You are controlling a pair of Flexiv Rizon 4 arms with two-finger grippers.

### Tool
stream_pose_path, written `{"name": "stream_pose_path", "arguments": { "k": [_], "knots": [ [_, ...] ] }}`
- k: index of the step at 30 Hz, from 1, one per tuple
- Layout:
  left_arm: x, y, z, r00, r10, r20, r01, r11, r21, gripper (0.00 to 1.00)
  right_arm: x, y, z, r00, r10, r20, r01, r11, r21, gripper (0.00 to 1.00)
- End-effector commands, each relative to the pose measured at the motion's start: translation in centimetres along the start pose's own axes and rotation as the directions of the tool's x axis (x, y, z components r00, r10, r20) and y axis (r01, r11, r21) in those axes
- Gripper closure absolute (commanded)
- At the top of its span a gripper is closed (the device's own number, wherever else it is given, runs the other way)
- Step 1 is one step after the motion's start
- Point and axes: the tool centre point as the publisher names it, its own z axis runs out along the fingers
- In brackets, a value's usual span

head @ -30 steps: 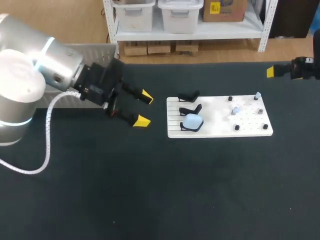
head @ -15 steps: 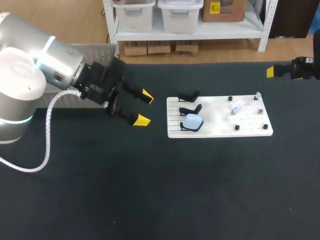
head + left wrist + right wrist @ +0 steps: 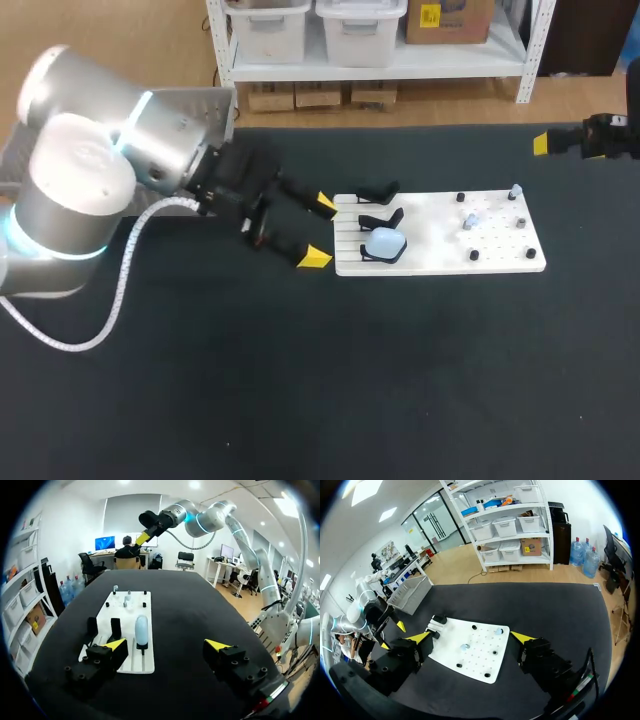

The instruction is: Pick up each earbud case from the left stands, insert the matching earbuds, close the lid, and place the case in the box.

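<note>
Tabletop [image 3: 300, 380], mid-frame | our left gripper [image 3: 320, 231] hangs just beside the left edge of the white board [image 3: 430, 262], fingers spread wide and empty | pale blue case [image 3: 384, 241] sits on the lowest of three black stands [image 3: 379, 190] at the board's left end | our right gripper [image 3: 471, 637], upper right, likewise gapes, holding nothing

surface [image 3: 400, 380]: you see matt black, cloth-like | board [image 3: 430, 250]: smooth white plastic, faint sheen | earbud case [image 3: 385, 242]: pale, glossy | stands [image 3: 380, 219]: matt black plastic | left arm [image 3: 90, 150]: satin silver shell | its jaws: matt black, yellow plastic-looking tips
</note>
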Motion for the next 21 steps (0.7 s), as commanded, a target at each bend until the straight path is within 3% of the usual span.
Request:
{"name": "stream_pose_path", "arguments": {
  "k": [1,21],
  "knots": [
    [-0.1,1.0,0.8,1.000,0.016,-0.001,-0.016,1.000,0.012,0.00,0.0,0.0,0.0,1.000,0.000,0.000,0.000,1.000,0.000,0.00],
    [1.9,1.3,4.8,0.996,0.021,0.089,-0.016,0.998,-0.059,0.00,0.0,0.0,0.0,1.000,0.000,0.000,0.000,1.000,0.000,0.00]
  ]
}}
